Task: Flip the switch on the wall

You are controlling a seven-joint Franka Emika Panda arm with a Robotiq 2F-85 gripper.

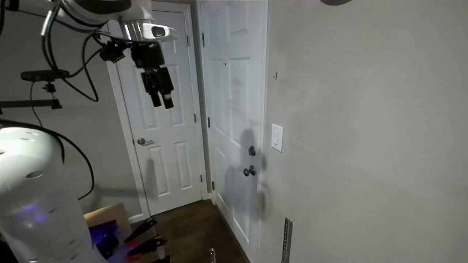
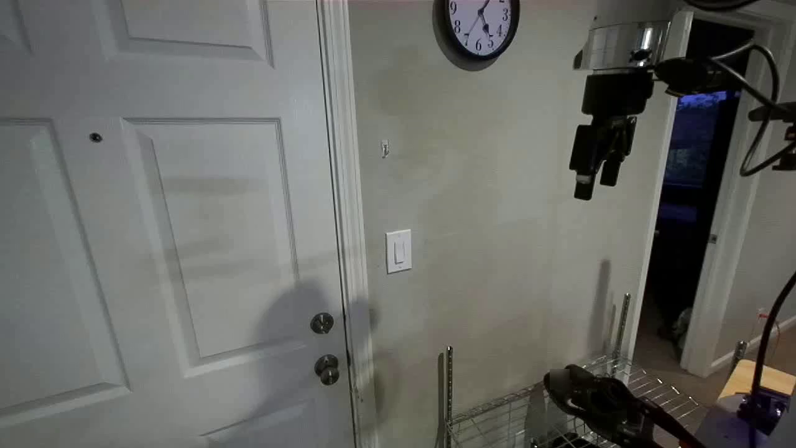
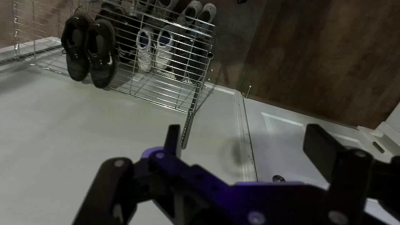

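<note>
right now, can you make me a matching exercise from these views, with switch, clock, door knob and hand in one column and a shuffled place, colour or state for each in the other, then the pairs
Column one
1. switch
2. clock
3. door knob
4. hand

Column two
A. open, in mid-air, holding nothing
B. white and rectangular, on the wall
C. dark metallic, on a white door
D. round with a black rim, high on the wall

Right pairs: 1-B, 2-D, 3-C, 4-A
</note>
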